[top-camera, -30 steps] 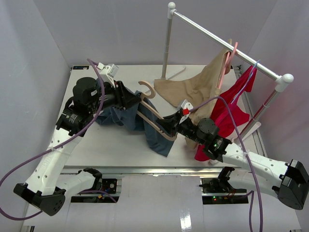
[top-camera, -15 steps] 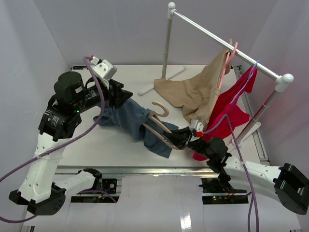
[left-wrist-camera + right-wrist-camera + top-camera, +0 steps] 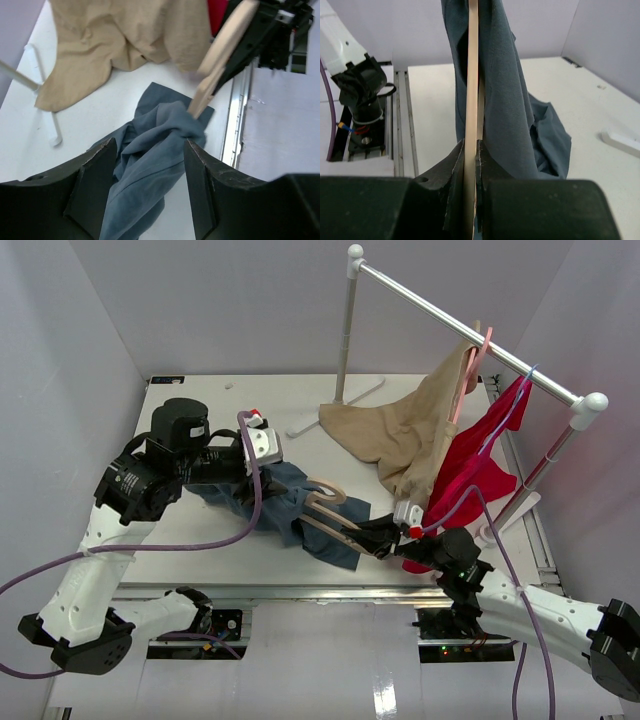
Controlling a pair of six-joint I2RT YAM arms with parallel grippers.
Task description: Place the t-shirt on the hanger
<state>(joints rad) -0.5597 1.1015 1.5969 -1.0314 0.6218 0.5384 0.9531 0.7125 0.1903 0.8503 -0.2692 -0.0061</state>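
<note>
The slate-blue t-shirt (image 3: pixel 300 508) lies bunched on the white table, with part of it draped over the pale wooden hanger (image 3: pixel 332 512). My right gripper (image 3: pixel 378 537) is shut on the hanger's lower bar; in the right wrist view the bar (image 3: pixel 472 75) runs up between the closed fingers, with the t-shirt (image 3: pixel 505 100) hanging over it. My left gripper (image 3: pixel 283 472) is open and empty, just above the t-shirt. In the left wrist view its fingers (image 3: pixel 92 185) straddle the t-shirt (image 3: pixel 155 165) without touching it, and the hanger (image 3: pixel 225 45) pokes out of the cloth at the far end.
A clothes rack (image 3: pixel 455 325) stands at the back right, its white feet (image 3: pixel 340 400) on the table. A tan garment (image 3: pixel 400 435) on a pink hanger and a red garment (image 3: pixel 470 470) on a thin blue hanger hang from it, close to my right arm.
My left gripper has turned and moved slightly towards the near edge over the t-shirt, open. My right gripper has drawn the hanger and cloth slightly towards the near edge.
</note>
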